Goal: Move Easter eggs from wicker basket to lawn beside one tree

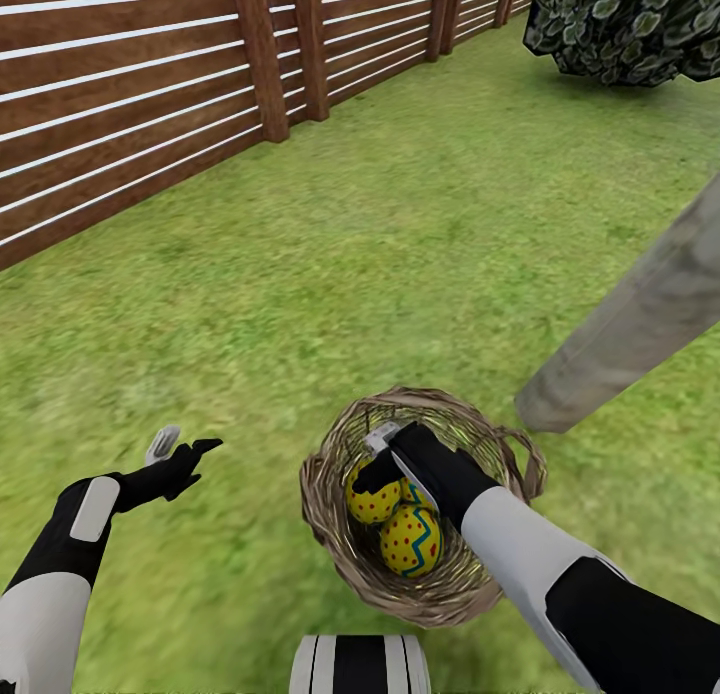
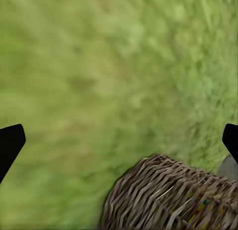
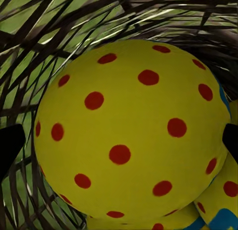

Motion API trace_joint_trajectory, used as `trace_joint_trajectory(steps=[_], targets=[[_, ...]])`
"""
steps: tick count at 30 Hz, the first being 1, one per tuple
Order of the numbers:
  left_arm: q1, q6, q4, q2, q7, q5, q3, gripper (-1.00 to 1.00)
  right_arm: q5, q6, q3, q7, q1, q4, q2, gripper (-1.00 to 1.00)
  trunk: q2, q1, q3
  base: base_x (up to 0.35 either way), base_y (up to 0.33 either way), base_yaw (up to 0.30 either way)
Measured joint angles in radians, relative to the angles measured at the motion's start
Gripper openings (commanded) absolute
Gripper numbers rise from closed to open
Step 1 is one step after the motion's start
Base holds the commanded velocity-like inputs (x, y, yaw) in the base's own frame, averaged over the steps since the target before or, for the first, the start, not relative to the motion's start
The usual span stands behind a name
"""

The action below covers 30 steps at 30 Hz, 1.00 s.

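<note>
The wicker basket [image 1: 335, 534] stands on the lawn [image 1: 400, 234] just in front of me. Yellow Easter eggs with red dots lie inside: one [image 1: 370, 504] on the left, one [image 1: 412, 541] nearer me, and a bit of a third under my right arm. My right gripper [image 1: 378, 459] reaches down into the basket, open, its fingertips on either side of the left egg [image 3: 129, 125] with no visible squeeze. My left gripper [image 1: 185, 446] hangs open and empty over the grass left of the basket [image 2: 168, 195].
A pale grey tree trunk [image 1: 640, 319] rises from the grass just right of the basket, with dark foliage [image 1: 630, 19] at the far right. A brown slat fence [image 1: 150, 104] runs along the left. My base [image 1: 360, 664] sits at the lower edge.
</note>
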Motion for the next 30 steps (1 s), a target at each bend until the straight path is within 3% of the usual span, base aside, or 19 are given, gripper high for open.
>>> trace_joint_trajectory(steps=[5, 11, 18, 19, 26, 30], targets=[[0.000, 0.000, 0.000, 0.000, 0.000, 0.000, 0.000, 1.00, 0.006, -0.001, 0.000, -0.004, 0.000, 0.001, 0.000, 1.00, 0.000, 0.001, -0.008, 0.000, 0.000, 0.000], [0.000, 0.000, 0.000, 0.000, -0.001, -0.001, 0.000, 1.00, -0.020, 0.002, -0.006, -0.038, -0.001, 0.000, 0.000, 1.00, -0.001, 0.002, -0.019, 0.000, 0.000, 0.000], [0.000, 0.001, 0.000, 0.000, -0.001, 0.000, 0.000, 1.00, -0.004, -0.001, -0.006, -0.037, -0.001, -0.020, 0.000, 1.00, -0.002, 0.003, -0.031, 0.000, 0.000, 0.000], [0.000, 0.001, 0.000, 0.000, 0.000, 0.000, 0.000, 1.00, -0.004, 0.000, -0.005, -0.037, -0.001, -0.021, 0.000, -1.00, -0.002, 0.003, -0.031, 0.000, 0.000, 0.000], [0.000, 0.001, 0.000, 0.000, -0.001, 0.000, 0.000, 1.00, 0.004, -0.001, -0.005, -0.035, -0.001, -0.066, -0.001, -1.00, -0.003, 0.006, -0.054, 0.000, 0.000, 0.000], [0.000, 0.001, 0.000, 0.000, -0.001, 0.000, 0.001, 1.00, 0.000, 0.001, -0.006, -0.035, -0.001, -0.065, -0.002, -1.00, -0.003, 0.006, -0.054, 0.000, 0.000, 0.000]])
